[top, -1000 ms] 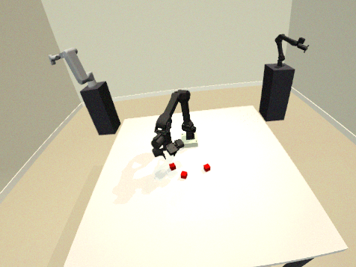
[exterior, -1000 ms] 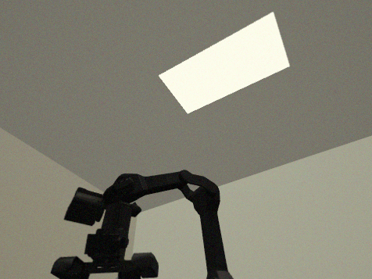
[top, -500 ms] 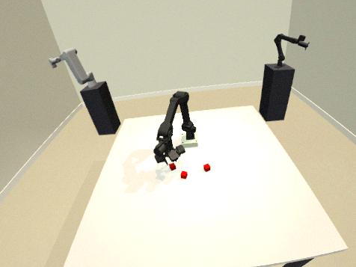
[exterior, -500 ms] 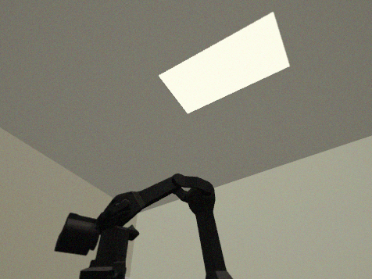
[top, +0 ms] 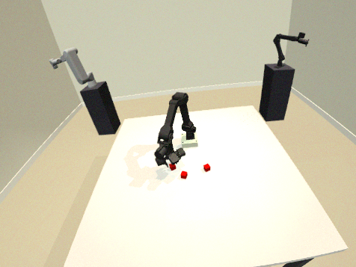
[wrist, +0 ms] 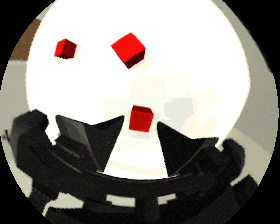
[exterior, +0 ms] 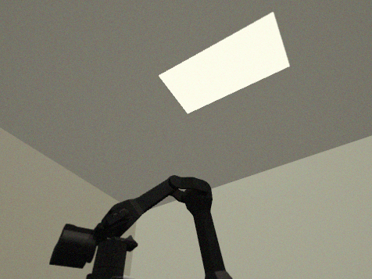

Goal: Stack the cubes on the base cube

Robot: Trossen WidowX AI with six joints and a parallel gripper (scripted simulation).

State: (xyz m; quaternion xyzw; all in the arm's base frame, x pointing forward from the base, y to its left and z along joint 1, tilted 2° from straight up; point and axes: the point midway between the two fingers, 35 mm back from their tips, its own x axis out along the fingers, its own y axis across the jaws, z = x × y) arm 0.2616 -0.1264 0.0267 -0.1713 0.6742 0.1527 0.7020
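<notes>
Three red cubes lie apart on the white table. The nearest cube (top: 172,167) (wrist: 140,120) is beside the gripper in the top view and shows between the fingertips in the wrist view. A second cube (top: 184,174) (wrist: 128,48) lies a little in front of it. A third cube (top: 207,167) (wrist: 65,49) lies farther right in the top view. Which one is the fixed base cube I cannot tell. My gripper (wrist: 140,121) is open and points down over the nearest cube, touching nothing that I can see; its exact height is unclear. The exterior view does not show the fingers.
The white table (top: 224,213) carries my arm's pale base plate (top: 189,143) behind the cubes. Beyond the table stand two dark pedestals (top: 101,110) (top: 277,93) with other arms on them. The exterior view shows mostly ceiling and my upper arm (exterior: 209,238).
</notes>
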